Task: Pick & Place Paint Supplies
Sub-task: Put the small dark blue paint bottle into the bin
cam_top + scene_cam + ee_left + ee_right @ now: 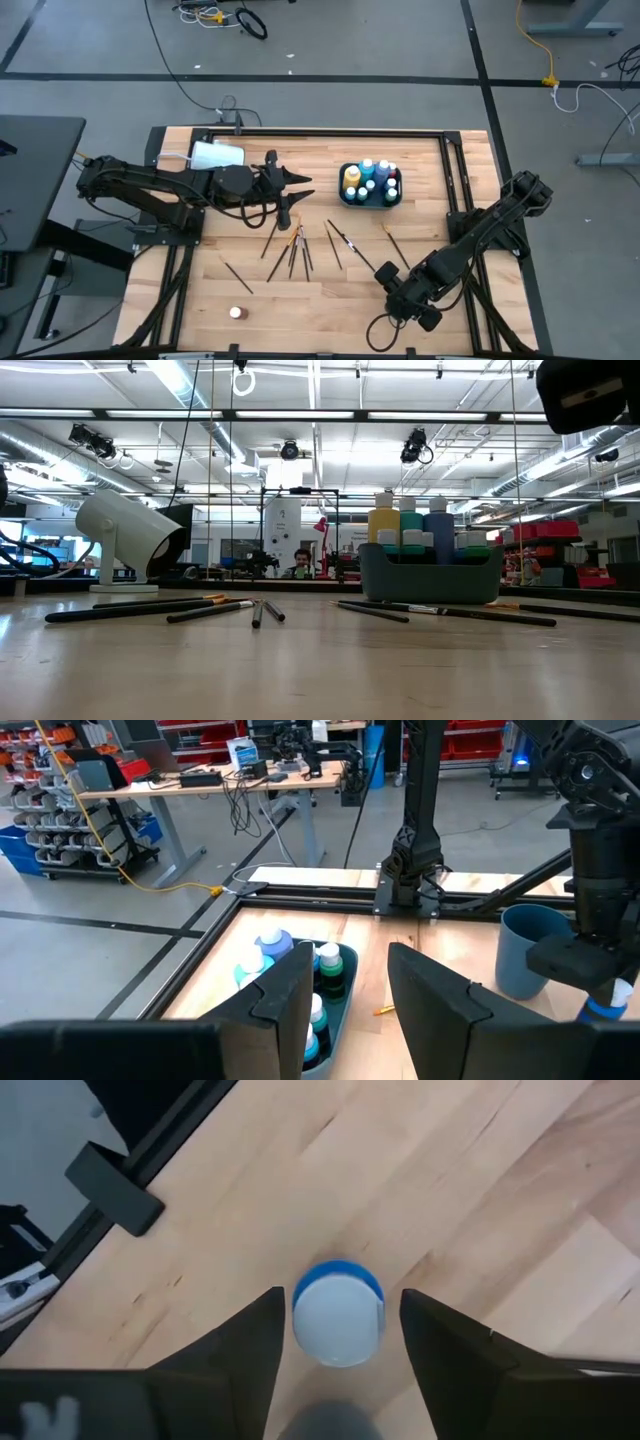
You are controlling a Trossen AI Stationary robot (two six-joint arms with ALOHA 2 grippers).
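Near edge of the wooden table (330, 290): the right gripper (338, 1335) is down low at the front right, fingers spread, straddling a small blue paint bottle (338, 1312) with a pale cap. The bottle stands upright between the two fingers (250, 1345); a thin gap shows on each side, so no clear contact, not a firm grip. From overhead that gripper (392, 283) sits at the end of the right arm, which runs in from the table's right edge. A lone small bottle (236, 312) with a pale cap stands at the front left, well apart from everything else. Mid-table: thin dark-handled brushes (290, 250) lie flat in a loose fan, with a few more brushes (345, 243) scattered to the right toward the right arm. Farther back: a dark blue caddy (370, 197) holds the rest of the paint bottles, including a taller yellow bottle (383, 522) and a taller blue bottle (438, 523) seen from table level, small ones packed around them. The left gripper (296, 181) hangs above the table just left of the caddy, fingers partly apart, holding nothing; its wrist view shows the caddy's bottles (272, 946) beyond its fingers. A large white lamp stands at the back left, near the left arm.
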